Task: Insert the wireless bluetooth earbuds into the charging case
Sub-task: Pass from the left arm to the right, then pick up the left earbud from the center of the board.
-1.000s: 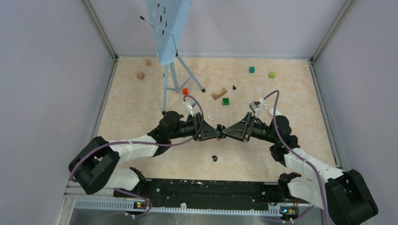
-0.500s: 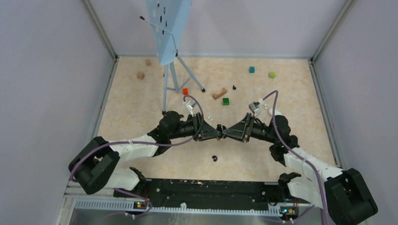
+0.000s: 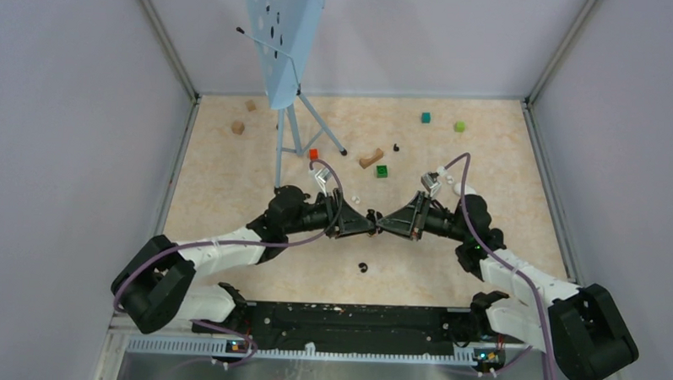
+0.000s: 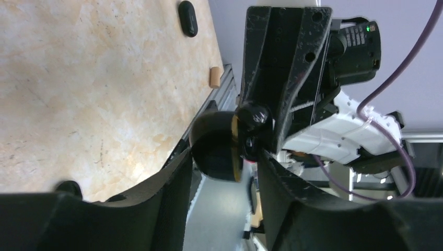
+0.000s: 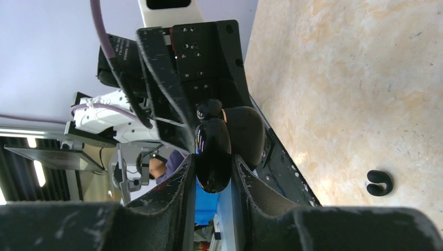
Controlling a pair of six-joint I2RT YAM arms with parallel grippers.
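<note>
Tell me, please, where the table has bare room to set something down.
Bare: the left strip between the stand and the left wall; the right patch between the light green cube and the right arm. Crowded: the centre, where the left gripper and right gripper meet, and behind them, around the red cube, wooden arch and green cube.

A robotics lab: two bench-mounted arms inside grey panel walls.

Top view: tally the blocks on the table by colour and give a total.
Wooden blocks: 3
Red block: 1
Green blocks: 2
Teal block: 1
Total: 7
</note>
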